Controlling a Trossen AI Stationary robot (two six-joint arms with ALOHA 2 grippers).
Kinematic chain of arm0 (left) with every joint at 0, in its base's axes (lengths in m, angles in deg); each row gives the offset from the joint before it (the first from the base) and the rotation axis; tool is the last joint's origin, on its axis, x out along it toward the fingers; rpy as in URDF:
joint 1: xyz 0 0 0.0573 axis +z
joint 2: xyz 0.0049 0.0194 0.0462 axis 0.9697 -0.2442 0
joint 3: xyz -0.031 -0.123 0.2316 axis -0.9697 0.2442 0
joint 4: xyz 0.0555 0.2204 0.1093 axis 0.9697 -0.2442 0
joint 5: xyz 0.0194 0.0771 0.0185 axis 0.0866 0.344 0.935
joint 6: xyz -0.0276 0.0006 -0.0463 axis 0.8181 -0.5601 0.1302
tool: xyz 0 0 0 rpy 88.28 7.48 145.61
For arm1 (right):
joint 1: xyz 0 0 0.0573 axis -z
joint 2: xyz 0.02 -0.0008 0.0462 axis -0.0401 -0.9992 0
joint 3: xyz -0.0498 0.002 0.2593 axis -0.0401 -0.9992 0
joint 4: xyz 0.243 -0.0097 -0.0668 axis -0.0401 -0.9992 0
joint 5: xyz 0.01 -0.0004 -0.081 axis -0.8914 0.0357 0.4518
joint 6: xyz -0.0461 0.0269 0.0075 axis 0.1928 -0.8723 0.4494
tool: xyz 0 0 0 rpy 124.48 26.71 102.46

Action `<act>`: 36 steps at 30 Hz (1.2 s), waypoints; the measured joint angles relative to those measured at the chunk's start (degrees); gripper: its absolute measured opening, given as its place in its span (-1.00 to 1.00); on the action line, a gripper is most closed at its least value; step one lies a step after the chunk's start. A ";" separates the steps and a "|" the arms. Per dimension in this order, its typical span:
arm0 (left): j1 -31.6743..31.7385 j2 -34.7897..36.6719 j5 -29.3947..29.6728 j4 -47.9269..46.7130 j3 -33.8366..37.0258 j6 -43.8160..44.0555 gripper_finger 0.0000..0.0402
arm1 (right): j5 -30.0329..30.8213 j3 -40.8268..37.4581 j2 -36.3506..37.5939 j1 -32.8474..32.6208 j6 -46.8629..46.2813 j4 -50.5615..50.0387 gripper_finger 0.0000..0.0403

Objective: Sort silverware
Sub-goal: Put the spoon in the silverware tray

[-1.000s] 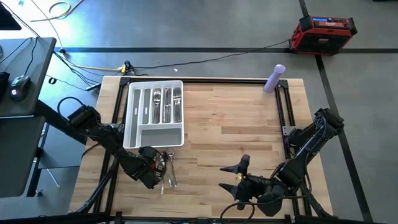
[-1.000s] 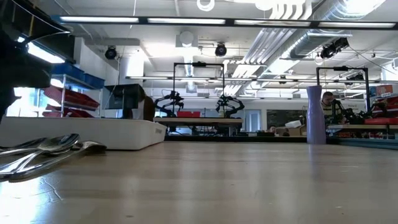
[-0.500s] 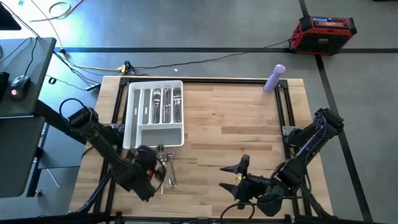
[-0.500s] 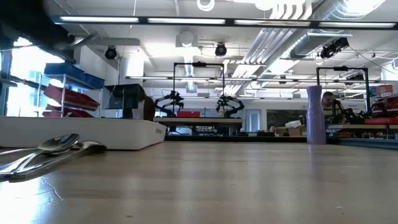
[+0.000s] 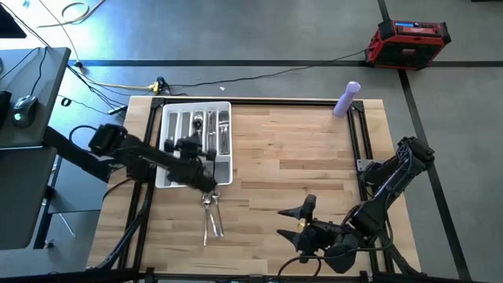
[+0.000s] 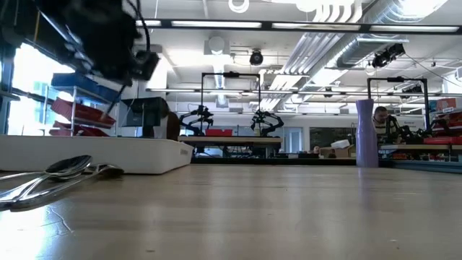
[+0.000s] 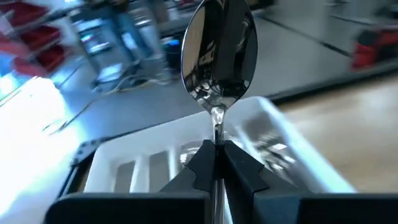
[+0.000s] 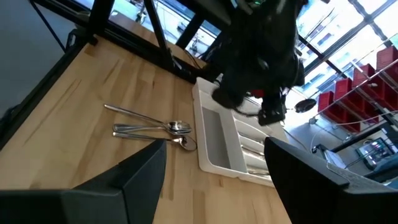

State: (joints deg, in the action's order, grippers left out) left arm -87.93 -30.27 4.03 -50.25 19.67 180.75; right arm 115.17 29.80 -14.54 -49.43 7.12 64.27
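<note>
Left wrist view: left gripper pinches a shiny silver spoon upright over the white compartmented plastic tray, presumably for dropping in; right gripper idles, jaws wide, empty.

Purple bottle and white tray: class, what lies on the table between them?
Nothing: in the high view, only bare wood lies between the purple bottle and the white tray.

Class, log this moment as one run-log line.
left gripper: shut on spoon, over tray | right gripper: open, waiting | loose silverware: on table
</note>
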 joint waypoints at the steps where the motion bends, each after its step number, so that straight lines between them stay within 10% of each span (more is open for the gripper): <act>1: 1.73 0.04 0.07 2.40 1.46 0.06 -1.00 | 0.02 0.00 0.00 0.00 0.00 -0.17 0.26; 10: 7.97 0.02 -10.33 32.55 9.71 -21.55 -1.00 | -0.04 0.00 0.00 0.02 -0.20 -0.28 0.26; 26: 8.28 11.55 -30.22 18.25 4.88 -31.39 -0.23 | -0.84 0.00 0.00 -0.23 -0.17 -0.71 0.26; 31: -1.71 17.36 -47.01 23.83 3.30 -35.10 -0.12 | -0.62 0.00 0.00 -0.26 -0.15 -0.66 0.26; 36: -21.06 15.23 -43.89 36.47 3.28 -24.50 -0.15 | -0.64 0.00 0.00 -0.44 -1.96 -0.69 0.26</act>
State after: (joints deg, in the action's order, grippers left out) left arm -108.98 -15.04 -39.86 -13.78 22.95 156.25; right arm 114.53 29.80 -14.54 -49.87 5.17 63.58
